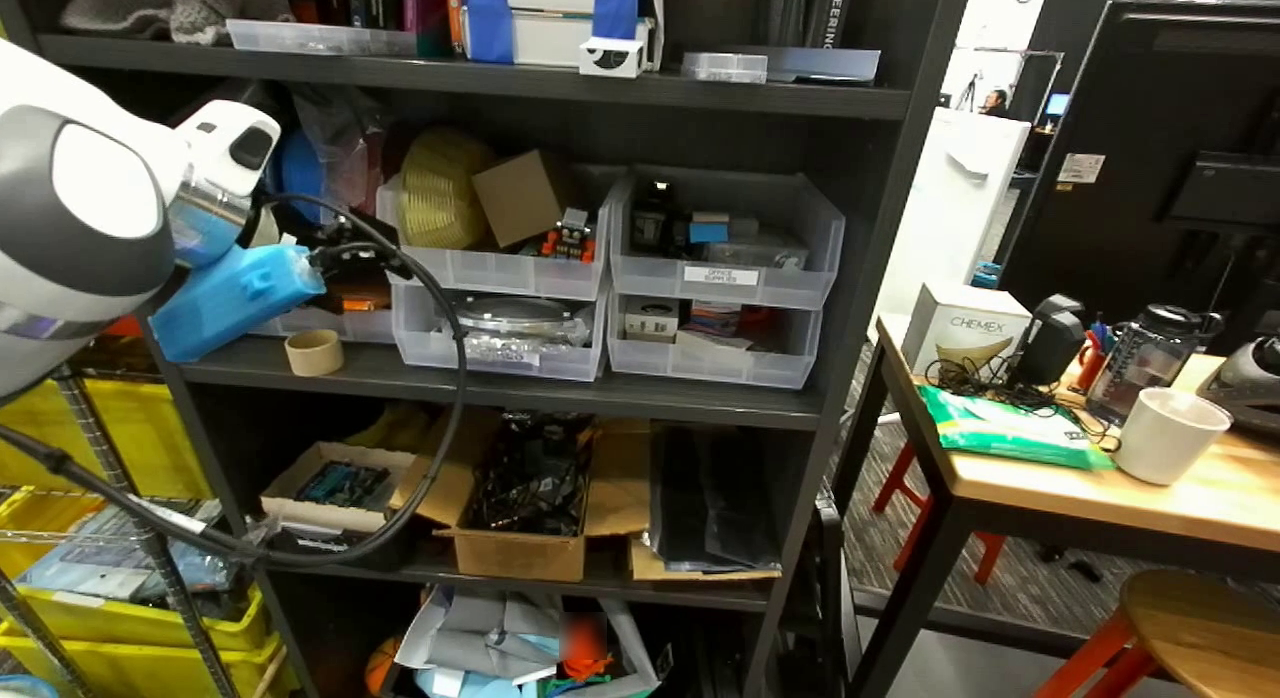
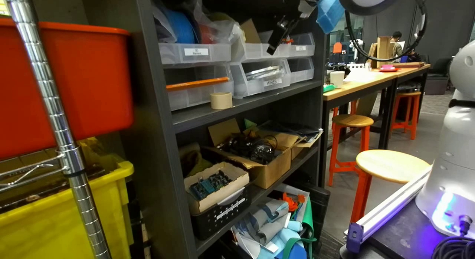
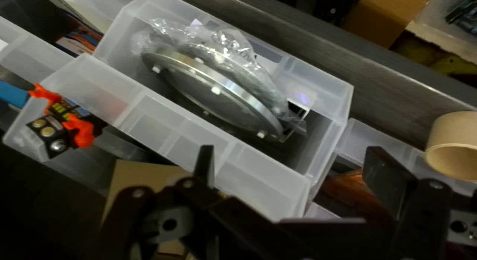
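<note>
Currently my gripper (image 3: pixel 290 155) hangs spread wide near the upper clear bin (image 3: pixel 167 129), pinching nothing; whether it touches the bin's wall, I can't tell. Inside that bin sit a toy robot (image 3: pixel 63 122) and a cardboard box (image 1: pixel 518 198); the WIRES bin (image 2: pixel 256 89) is directly beneath it, the beige tape roll (image 1: pixel 314 354) lower and off to its side. With depth this hard to read, a sideways swing could snag the bin's wall, I judge, dragging it and spilling the toy robot.

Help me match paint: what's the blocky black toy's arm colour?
The toy's arms are reddish orange, clearest in the wrist view.
</note>
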Action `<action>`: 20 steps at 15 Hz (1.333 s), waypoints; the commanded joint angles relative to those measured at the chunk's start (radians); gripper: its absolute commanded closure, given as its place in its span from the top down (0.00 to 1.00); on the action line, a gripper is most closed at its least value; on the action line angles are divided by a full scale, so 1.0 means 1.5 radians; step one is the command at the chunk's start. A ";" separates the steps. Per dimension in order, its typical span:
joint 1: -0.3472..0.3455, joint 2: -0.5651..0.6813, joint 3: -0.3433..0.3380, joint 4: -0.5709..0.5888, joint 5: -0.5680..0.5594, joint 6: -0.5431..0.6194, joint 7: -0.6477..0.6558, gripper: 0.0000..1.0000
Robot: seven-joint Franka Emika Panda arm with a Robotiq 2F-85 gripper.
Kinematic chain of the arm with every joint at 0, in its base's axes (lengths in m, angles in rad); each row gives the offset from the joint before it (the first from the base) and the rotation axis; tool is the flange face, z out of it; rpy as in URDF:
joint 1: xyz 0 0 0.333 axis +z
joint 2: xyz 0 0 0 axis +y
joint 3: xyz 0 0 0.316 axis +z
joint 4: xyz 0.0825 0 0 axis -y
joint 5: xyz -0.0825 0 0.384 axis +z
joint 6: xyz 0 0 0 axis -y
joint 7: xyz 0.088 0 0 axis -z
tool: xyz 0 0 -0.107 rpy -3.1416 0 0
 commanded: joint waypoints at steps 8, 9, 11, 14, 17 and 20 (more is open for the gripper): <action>0.158 0.083 -0.037 0.001 -0.007 -0.026 -0.128 1.00; 0.168 0.094 -0.041 0.001 -0.008 -0.021 -0.141 1.00; 0.184 0.112 -0.044 0.001 -0.011 -0.016 -0.164 1.00; 0.200 0.134 -0.044 0.001 -0.023 -0.013 -0.195 1.00; 0.223 0.154 -0.045 0.006 -0.028 -0.012 -0.230 1.00; 0.239 0.167 -0.044 0.011 -0.036 -0.013 -0.252 1.00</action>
